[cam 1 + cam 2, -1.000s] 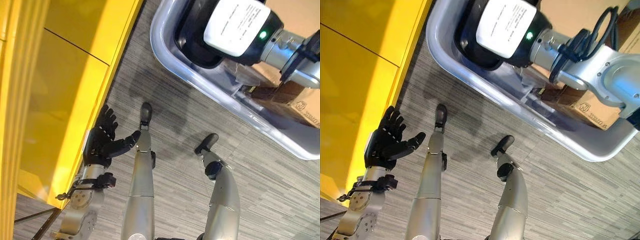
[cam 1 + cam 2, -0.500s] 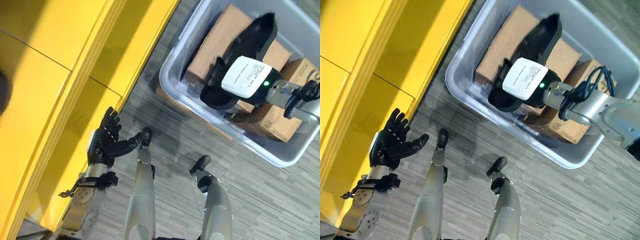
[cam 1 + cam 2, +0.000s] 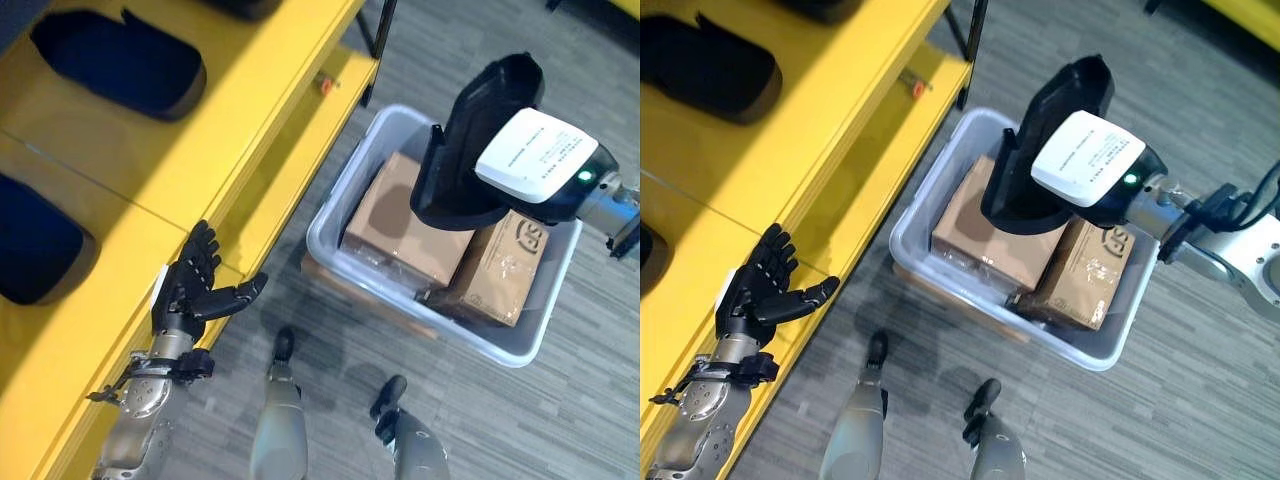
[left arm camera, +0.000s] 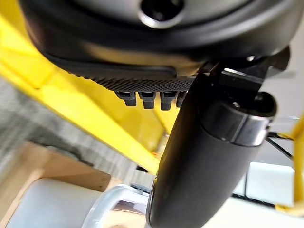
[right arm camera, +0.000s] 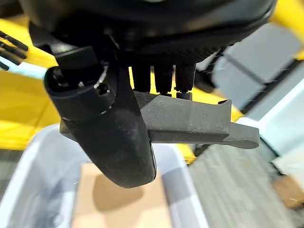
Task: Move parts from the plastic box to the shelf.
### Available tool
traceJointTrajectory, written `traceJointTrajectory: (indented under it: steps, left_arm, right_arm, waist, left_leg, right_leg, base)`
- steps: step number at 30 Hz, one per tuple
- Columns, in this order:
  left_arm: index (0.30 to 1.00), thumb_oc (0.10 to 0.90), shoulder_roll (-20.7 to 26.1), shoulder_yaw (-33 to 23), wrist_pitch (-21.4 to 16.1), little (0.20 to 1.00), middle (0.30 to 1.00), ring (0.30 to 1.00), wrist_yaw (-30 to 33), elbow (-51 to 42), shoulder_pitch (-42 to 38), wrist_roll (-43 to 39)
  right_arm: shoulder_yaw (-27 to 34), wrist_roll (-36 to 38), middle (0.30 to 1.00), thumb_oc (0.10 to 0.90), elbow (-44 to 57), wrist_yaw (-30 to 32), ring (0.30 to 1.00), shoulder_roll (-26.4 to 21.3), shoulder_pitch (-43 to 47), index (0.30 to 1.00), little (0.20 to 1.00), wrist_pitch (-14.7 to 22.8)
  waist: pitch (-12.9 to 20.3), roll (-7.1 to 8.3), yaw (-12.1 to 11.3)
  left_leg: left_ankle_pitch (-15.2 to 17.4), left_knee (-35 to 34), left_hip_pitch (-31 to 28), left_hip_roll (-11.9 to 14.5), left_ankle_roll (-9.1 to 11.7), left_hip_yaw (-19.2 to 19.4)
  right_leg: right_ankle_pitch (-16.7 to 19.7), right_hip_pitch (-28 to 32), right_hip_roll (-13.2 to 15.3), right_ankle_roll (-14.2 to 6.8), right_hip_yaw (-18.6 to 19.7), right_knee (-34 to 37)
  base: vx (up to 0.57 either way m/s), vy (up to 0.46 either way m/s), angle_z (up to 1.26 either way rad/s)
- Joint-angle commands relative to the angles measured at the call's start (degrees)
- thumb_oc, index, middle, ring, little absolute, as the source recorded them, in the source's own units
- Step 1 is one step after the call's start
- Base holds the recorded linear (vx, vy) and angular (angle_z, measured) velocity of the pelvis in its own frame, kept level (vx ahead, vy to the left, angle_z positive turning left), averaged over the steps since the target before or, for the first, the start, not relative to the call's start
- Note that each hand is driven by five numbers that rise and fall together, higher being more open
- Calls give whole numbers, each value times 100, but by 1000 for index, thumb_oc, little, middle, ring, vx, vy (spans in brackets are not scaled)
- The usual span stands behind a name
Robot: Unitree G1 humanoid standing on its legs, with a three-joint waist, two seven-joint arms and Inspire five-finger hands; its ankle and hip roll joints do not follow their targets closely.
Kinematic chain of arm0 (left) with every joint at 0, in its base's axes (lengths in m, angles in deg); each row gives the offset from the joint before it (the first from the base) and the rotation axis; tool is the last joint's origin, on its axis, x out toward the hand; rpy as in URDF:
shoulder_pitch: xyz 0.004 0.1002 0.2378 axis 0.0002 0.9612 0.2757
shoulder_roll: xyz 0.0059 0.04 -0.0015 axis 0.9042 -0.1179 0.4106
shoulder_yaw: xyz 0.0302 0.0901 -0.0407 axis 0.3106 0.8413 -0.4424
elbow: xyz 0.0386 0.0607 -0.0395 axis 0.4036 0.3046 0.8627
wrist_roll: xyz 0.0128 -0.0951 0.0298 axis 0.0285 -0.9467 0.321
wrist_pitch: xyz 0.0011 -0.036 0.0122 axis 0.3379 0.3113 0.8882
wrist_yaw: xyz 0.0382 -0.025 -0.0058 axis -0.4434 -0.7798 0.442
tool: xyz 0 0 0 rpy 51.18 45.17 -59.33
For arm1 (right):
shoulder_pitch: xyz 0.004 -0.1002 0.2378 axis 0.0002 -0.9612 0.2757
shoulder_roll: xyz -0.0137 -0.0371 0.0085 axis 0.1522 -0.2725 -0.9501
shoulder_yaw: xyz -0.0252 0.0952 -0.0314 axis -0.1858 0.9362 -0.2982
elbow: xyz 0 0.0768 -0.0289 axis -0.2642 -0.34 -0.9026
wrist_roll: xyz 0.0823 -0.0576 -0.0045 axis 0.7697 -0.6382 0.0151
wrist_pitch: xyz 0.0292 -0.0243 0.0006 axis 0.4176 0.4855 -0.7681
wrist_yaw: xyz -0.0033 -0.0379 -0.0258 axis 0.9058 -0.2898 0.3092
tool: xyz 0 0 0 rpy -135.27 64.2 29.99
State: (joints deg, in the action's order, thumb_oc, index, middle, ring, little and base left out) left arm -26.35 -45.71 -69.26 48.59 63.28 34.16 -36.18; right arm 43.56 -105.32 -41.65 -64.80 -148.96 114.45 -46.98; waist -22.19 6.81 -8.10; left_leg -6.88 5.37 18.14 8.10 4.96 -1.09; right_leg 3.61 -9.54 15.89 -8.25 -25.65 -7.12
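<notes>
Matt black part [image 3: 1040, 150]; translucent smooth plastic box [image 3: 940, 270]; cardboard cartons [image 3: 985, 225]; glossy yellow shelf [image 3: 240, 130].

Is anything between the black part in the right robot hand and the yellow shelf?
Nothing visible. The black part, held by the right robot hand, hangs over the plastic box; bare floor lies between it and the yellow shelf. The left robot hand is open beside the shelf.

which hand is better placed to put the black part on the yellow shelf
Right. The right hand is shut on the black moulded plastic part, raised above the clear plastic box. The left hand is open and empty beside the yellow shelf.
</notes>
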Motion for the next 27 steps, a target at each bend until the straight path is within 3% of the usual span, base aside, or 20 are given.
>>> traceJointTrajectory:
  steps: [1, 3, 7, 14, 15, 21, 27]
  left_arm:
    - [1000, 900, 303, -46, -480, 1000, 1000, 1000, -143, -461, 143, 643]
    - [1000, 900, 324, -71, -510, 1000, 1000, 1000, -171, -546, 158, 811]
    - [1000, 900, 422, -139, -618, 1000, 1000, 1000, -50, -710, 84, 1288]
    - [1000, 900, 436, -145, -803, 1000, 1000, 1000, 449, -950, -216, 2375]
    - [1000, 900, 533, -128, -840, 1000, 1000, 1000, 705, -1041, -361, 2903]
    - [1000, 900, 715, -26, -832, 1000, 1000, 1000, 1325, -1157, -761, 4186]
    - [1000, 900, 803, 200, -831, 1000, 1000, 1000, 1537, -1193, -1098, 4752]
  right_arm:
    - [820, 603, 300, 400, -98, 385, 300, 405, -116, 300, 300, -160]
    - [1220, 865, 300, 400, -72, 339, 300, 653, -483, 300, 300, -109]
    - [1448, 1286, 300, 400, -48, 290, 300, 968, -618, 300, 300, -61]
    - [1149, 1668, 300, 400, -171, 196, 300, 1317, -310, 300, 300, -29]
    - [972, 1705, 300, 400, -244, 211, 300, 1397, -128, 300, 300, -13]
    - [666, 1890, 300, 400, -359, 228, 300, 1602, 144, 300, 300, 21]
    - [460, 2045, 300, 400, -418, 236, 300, 1787, 289, 300, 300, 52]
  waist:
    - [1116, 137, 105]
    - [1299, 141, 114]
    - [1547, 108, 174]
    - [1853, 22, 325]
    - [1906, 18, 363]
    - [2014, -13, 500]
    - [2057, -18, 592]
  left_leg:
    - [103, -677, -706, 437, 108, 502]
    - [17, -960, -987, 469, 154, 669]
    - [37, -1037, -1184, 525, 217, 861]
    - [111, -1037, -1438, 623, 309, 1166]
    - [129, -1037, -1519, 660, 332, 1249]
    - [181, -1037, -1689, 731, 367, 1359]
    - [211, -1037, -1778, 766, 377, 1410]
  right_leg:
    - [-451, 845, -270, -304, 71, 91]
    - [-357, 1037, -300, -350, 121, 291]
    - [-202, 1218, -292, -410, 202, 546]
    - [-61, 1435, -265, -432, 375, 874]
    - [-52, 1488, -261, -435, 407, 942]
    - [-65, 1581, -284, -412, 496, 1006]
    - [-88, 1632, -293, -392, 544, 998]
  base:
    - [66, 3, -28]
    - [44, 19, -44]
    - [-3, 19, -34]
    - [-11, 6, -25]
    - [-16, -10, -31]
    - [-5, -7, -15]
    - [3, -1, -3]
